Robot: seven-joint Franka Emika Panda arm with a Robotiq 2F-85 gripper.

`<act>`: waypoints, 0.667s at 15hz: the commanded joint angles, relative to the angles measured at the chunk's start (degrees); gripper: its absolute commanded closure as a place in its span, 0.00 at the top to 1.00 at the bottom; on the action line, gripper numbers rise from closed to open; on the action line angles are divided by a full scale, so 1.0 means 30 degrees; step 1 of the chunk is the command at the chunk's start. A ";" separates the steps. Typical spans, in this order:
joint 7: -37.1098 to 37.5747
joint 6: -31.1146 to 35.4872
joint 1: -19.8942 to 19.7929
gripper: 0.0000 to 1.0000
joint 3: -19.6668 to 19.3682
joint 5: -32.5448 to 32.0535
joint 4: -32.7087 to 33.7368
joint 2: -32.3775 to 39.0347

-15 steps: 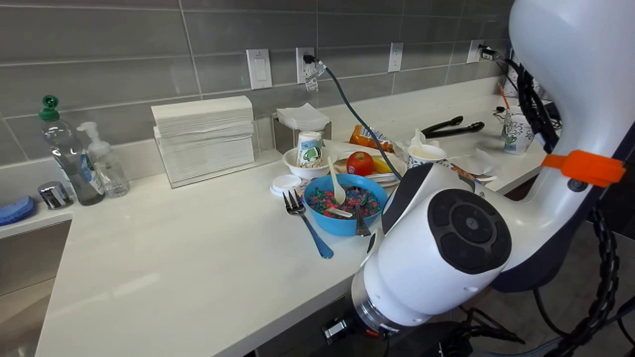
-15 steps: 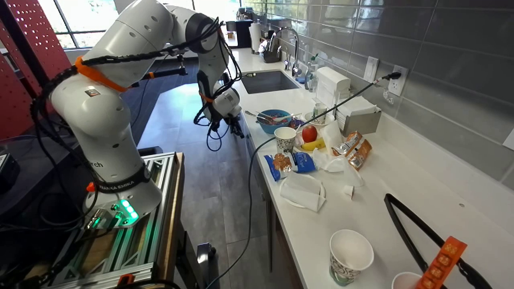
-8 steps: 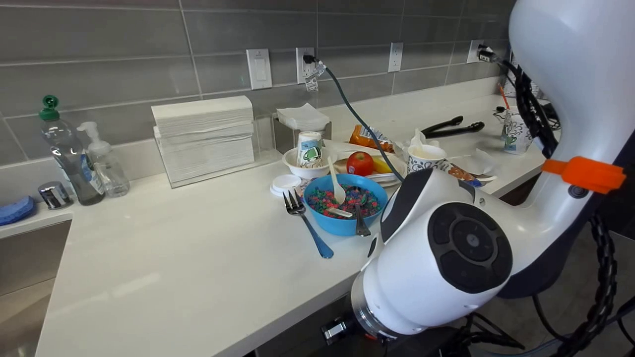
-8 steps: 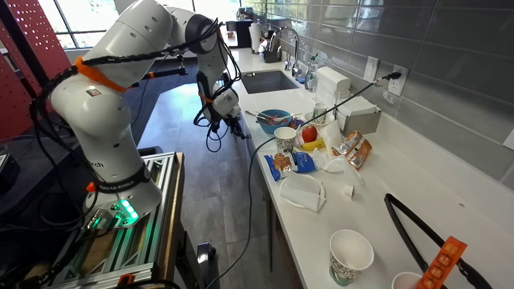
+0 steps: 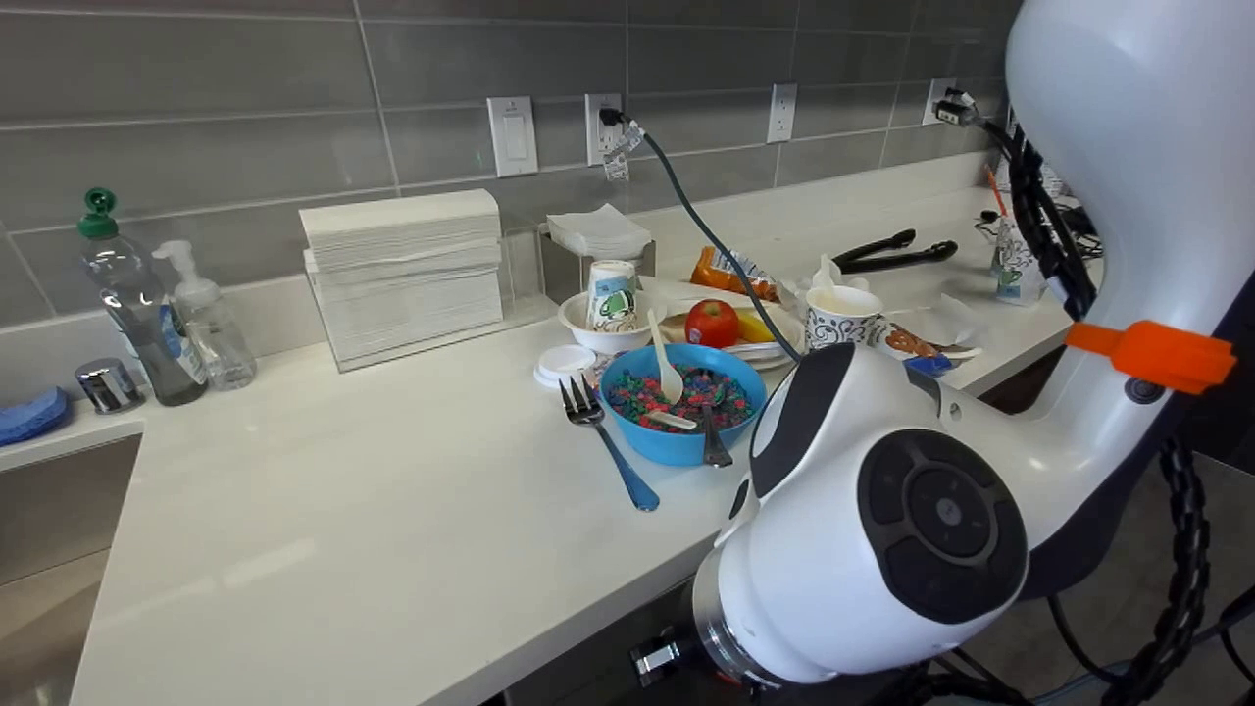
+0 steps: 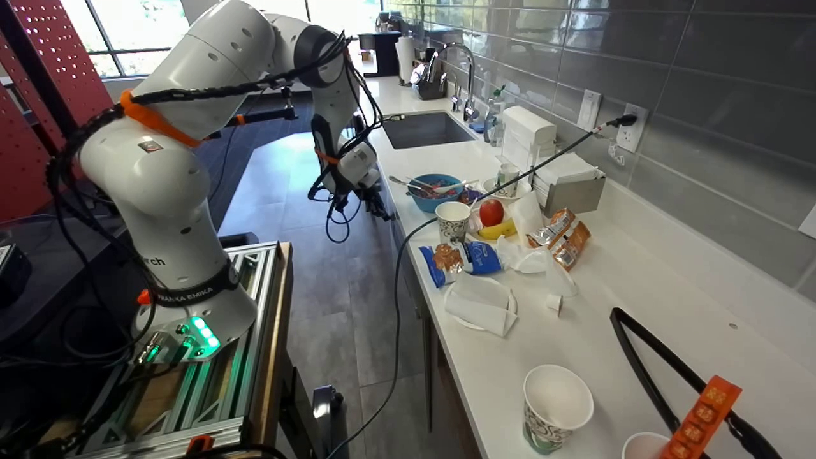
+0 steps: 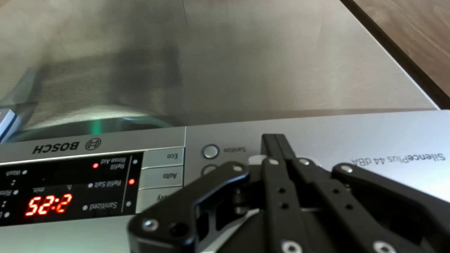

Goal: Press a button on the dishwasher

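The dishwasher (image 7: 253,70) fills the wrist view, upside down, as a grey metal front with a control strip. Its red display (image 7: 48,205) is lit at the left, beside flat Eco (image 7: 163,157) and Auto (image 7: 161,176) buttons. A round Sanitize button (image 7: 210,151) lies left of my fingertips. Another round button (image 7: 210,169) beside it is partly covered by a finger link. My gripper (image 7: 273,137) is shut with nothing between its tips, in front of the plain strip right of Sanitize. Contact cannot be told. The gripper (image 6: 380,207) hangs beside the counter edge in an exterior view.
The white countertop (image 5: 392,510) overhangs close to my wrist. A blue bowl (image 5: 681,446) with utensils and a fork (image 5: 613,451) lie near its edge. A dark cord (image 6: 396,319) hangs from the outlet across the counter edge to the floor.
The arm's wrist links have sunk and tilted slightly lower over the last second. The gripper end has shifted only a little. Objects on the counter have not moved.
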 commanded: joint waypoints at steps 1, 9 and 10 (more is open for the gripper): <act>0.1688 -0.2068 0.0658 0.00 -0.0365 -0.0889 0.0343 -0.0050; -0.1857 0.1454 -0.1751 0.00 0.1640 0.0770 -0.0370 0.0409; -0.2607 0.2171 -0.2210 0.00 0.1942 0.1304 -0.0762 0.0338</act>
